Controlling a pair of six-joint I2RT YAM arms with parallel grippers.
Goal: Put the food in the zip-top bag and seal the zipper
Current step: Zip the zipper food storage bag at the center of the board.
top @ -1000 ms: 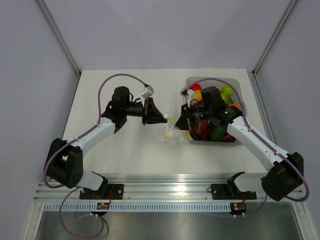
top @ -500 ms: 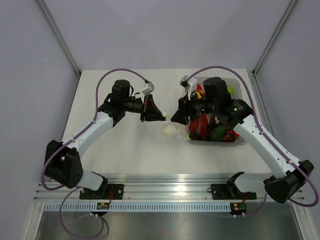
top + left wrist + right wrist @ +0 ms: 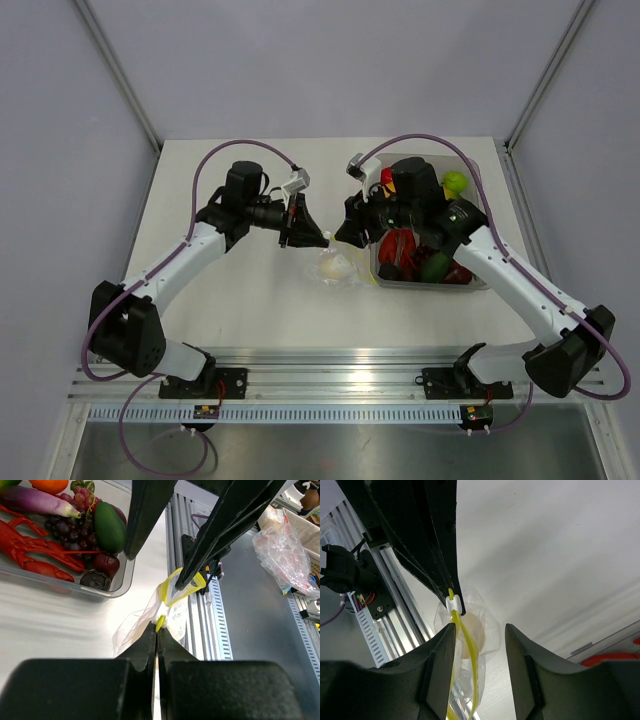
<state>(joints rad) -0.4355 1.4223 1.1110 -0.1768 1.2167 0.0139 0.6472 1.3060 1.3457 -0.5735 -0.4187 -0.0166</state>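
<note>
The zip-top bag (image 3: 340, 270) hangs small and crinkled between the two arms, just above the table, with a pale round piece of food (image 3: 473, 634) inside. My left gripper (image 3: 158, 629) is shut on one end of the yellow zipper (image 3: 176, 589). In the right wrist view the zipper (image 3: 470, 662) runs down between the fingers of my right gripper (image 3: 480, 630), close to one finger (image 3: 442, 670). That gripper is open, and its other finger stands apart from the strip. A white slider (image 3: 451, 603) sits at the top of the strip, by the left gripper's tips.
A grey-clear bin (image 3: 482, 178) stands at the right, holding a red lobster (image 3: 30, 550), a green fruit (image 3: 109, 526), grapes and several other toy foods. An aluminium rail (image 3: 340, 375) runs along the near table edge.
My right gripper has gone from shut to open and shifted left and back, toward the left gripper. The bag has moved slightly left with it. The left gripper keeps its hold.
</note>
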